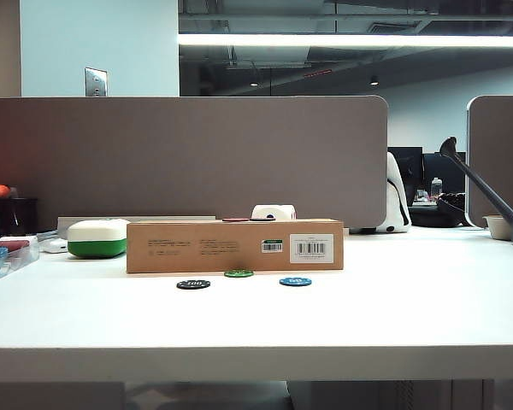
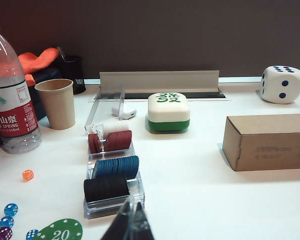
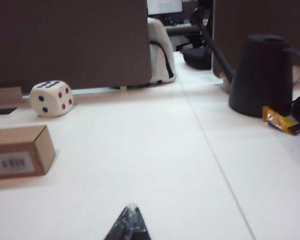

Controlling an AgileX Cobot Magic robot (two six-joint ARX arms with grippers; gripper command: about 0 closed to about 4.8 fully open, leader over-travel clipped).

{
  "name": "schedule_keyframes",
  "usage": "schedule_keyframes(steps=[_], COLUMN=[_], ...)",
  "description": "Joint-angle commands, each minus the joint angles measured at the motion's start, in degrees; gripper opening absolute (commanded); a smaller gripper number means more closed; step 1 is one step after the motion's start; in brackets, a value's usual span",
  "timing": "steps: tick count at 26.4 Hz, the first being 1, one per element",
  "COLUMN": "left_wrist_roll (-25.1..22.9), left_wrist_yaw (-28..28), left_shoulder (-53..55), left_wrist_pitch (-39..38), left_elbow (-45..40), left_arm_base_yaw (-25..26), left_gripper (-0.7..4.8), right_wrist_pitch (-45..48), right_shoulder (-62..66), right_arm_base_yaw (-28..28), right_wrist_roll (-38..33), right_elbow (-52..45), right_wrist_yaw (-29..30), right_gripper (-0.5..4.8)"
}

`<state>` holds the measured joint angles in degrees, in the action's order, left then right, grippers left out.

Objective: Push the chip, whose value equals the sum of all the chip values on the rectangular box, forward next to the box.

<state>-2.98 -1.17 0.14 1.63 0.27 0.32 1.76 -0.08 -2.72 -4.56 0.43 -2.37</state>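
The rectangular box (image 1: 235, 246) lies across the table's middle; its ends show in the wrist views (image 2: 267, 141) (image 3: 17, 150). A thin dark red chip edge (image 1: 236, 219) rests on its top, value unreadable. The green chip (image 1: 238, 273) lies flat close against the box's front face, with a black chip (image 1: 193, 284) and a blue chip (image 1: 295, 281) a little nearer the table's front. My left gripper (image 2: 132, 220) is shut and holds nothing, above the table by a chip rack. My right gripper (image 3: 131, 220) is shut and holds nothing, over bare table right of the box. Neither gripper shows in the exterior view.
Clear chip rack (image 2: 112, 170) with red, blue and black stacks, a green chip marked 20 (image 2: 60, 231), small dice (image 2: 28, 175), water bottle (image 2: 10, 95), paper cup (image 2: 56, 102). White-and-green case (image 2: 168, 112), big white die (image 3: 51, 98), black kettle (image 3: 262, 75), grey partition (image 1: 188, 154).
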Motion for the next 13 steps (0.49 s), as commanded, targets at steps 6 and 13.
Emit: schedule_keyframes(steps=[6,13], left_wrist_roll=[0.02,0.02], left_wrist_yaw=[-0.13,-0.13], left_shoulder=[0.0,0.0], left_wrist_pitch=[0.59,0.59], left_elbow=[0.15,0.15], left_arm_base_yaw=[0.13,0.13], left_gripper=[-0.05,-0.05], right_wrist_pitch=[-1.62,-1.64], right_shoulder=[-0.04,-0.04], right_arm_base_yaw=[-0.04,-0.07], right_wrist_roll=[2.27,3.34], right_elbow=[-0.33,-0.33], right_wrist_yaw=[1.05,1.07], right_gripper=[-0.06,-0.06])
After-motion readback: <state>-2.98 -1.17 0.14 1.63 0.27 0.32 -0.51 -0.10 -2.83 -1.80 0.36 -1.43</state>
